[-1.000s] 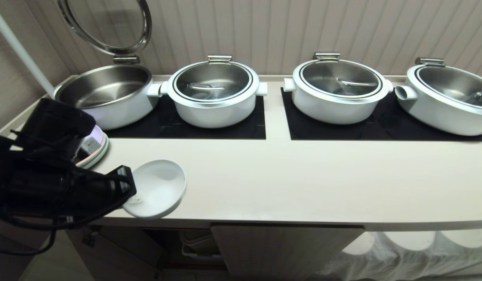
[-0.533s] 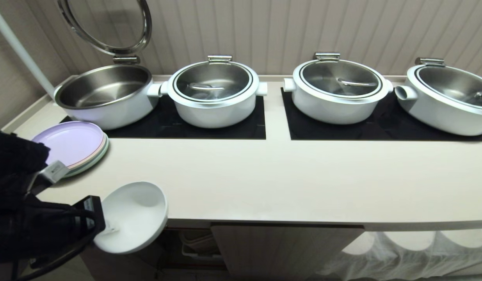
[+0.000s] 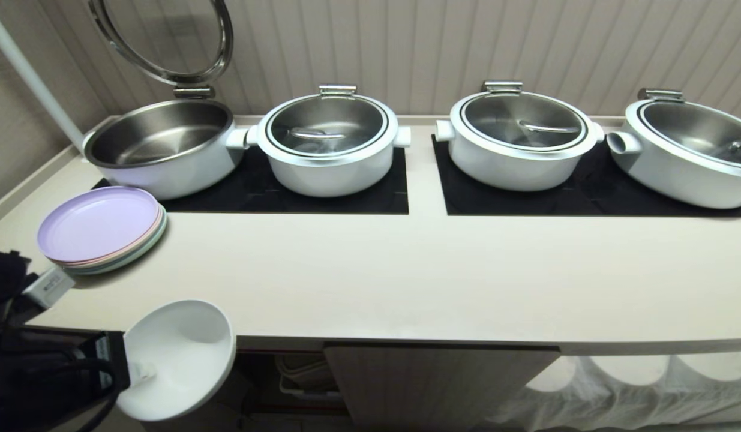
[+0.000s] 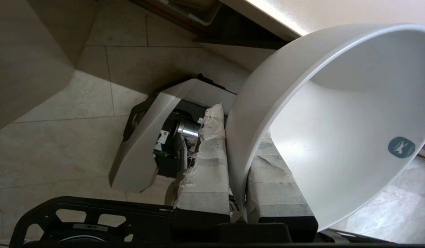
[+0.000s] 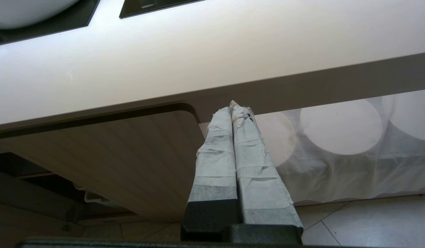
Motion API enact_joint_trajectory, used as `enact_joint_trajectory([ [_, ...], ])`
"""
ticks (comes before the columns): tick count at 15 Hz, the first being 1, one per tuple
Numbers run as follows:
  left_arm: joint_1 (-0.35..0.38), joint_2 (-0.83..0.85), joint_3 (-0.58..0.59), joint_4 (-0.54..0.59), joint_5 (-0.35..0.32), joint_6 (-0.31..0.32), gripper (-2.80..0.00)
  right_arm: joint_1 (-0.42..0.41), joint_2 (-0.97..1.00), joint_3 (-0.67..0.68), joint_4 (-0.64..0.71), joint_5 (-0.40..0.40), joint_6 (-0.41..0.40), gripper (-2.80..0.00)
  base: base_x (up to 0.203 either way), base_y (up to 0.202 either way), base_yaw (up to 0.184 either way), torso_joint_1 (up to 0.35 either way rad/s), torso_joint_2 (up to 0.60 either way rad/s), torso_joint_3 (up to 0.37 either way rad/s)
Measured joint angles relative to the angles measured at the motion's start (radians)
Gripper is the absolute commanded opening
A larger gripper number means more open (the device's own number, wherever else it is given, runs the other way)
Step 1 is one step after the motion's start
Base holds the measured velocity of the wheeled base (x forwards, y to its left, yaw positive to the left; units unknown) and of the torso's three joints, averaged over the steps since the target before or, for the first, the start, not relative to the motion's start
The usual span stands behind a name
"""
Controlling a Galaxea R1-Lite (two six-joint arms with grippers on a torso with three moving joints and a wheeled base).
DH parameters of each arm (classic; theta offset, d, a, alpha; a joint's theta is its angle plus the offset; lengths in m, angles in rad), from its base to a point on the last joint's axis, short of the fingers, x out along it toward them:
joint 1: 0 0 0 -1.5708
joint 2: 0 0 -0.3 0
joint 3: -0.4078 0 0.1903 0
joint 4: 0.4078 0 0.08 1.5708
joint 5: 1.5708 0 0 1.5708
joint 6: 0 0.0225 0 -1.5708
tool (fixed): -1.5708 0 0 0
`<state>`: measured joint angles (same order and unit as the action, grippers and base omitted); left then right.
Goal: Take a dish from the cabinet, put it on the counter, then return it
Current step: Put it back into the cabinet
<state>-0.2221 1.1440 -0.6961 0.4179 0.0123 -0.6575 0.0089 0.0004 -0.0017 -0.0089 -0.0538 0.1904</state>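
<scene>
Now the left gripper (image 3: 127,372) pinches the bowl (image 3: 178,357) by its rim, off the surface (image 3: 406,282) — likely bound for the cabinet (image 3: 430,384).

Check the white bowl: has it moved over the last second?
Yes. The white bowl, pinched at its rim by the left gripper, has moved toward the robot and out past the counter's front edge, leftward away from the plate stack.
</scene>
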Motion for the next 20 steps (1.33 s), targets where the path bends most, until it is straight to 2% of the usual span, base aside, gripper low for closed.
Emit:
enact_joint_trajectory([
  [5, -0.007, -0.088, 0.058, 0.0, 0.003, 0.007, -2.8, 0.0, 0.0, 0.0, 0.0, -0.001, 0.0, -2.8, 0.0, 0.0, 0.0, 0.0, 0.0, 0.0],
  [9, 0.019, -0.201, 0.151, 0.008, -0.015, 0.102, -2.8, 0.0, 0.0, 0.0, 0.0, 0.0, 0.0, -2.8, 0.0, 0.0, 0.0, 0.0, 0.0, 0.0],
  [13, 0.108, -0.282, 0.193, 0.077, -0.146, 0.214, -2.8, 0.0, 0.0, 0.0, 0.0, 0.0, 0.0, -2.8, 0.0, 0.0, 0.0, 0.0, 0.0, 0.0],
  [15, 0.119, -0.288, 0.198, 0.081, -0.191, 0.251, -2.8, 0.0, 0.0, 0.0, 0.0, 0.0, 0.0, -2.8, 0.0, 0.0, 0.0, 0.0, 0.0, 0.0],
  [17, 0.127, -0.279, 0.199, 0.079, -0.248, 0.315, -2.8, 0.0, 0.0, 0.0, 0.0, 0.0, 0.0, -2.8, 0.0, 0.0, 0.0, 0.0, 0.0, 0.0],
  [20, 0.127, -0.259, 0.236, 0.069, -0.283, 0.398, -2.8, 0.0, 0.0, 0.0, 0.0, 0.0, 0.0, -2.8, 0.0, 0.0, 0.0, 0.0, 0.0, 0.0],
])
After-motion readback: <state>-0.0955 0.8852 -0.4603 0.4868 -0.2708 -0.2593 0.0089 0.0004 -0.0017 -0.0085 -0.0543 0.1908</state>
